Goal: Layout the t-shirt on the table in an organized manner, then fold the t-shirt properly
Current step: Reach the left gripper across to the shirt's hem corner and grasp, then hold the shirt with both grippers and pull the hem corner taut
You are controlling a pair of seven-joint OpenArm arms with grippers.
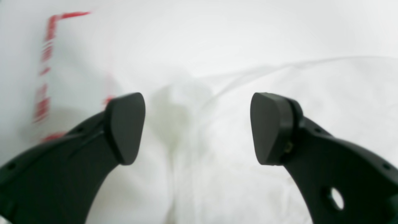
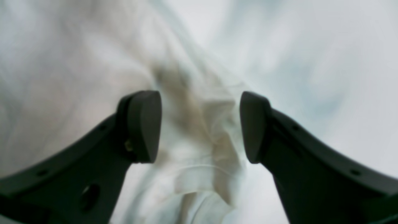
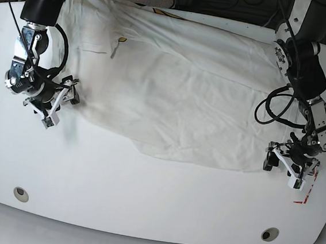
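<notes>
Two grippers, the left one (image 1: pixel 197 129) and the right one (image 2: pixel 200 127), are hanging over the edges of the t-shirt (image 3: pixel 178 109), their jaws wide apart. The shirt is lying spread and wrinkly on the table (image 3: pixel 143 204). The laying-out step seems to be going on; next needs pinching and smoothing both edges.

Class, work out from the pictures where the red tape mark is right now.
In the base view, the red tape mark is at the lower right, on the white table, just beside the left gripper.
</notes>
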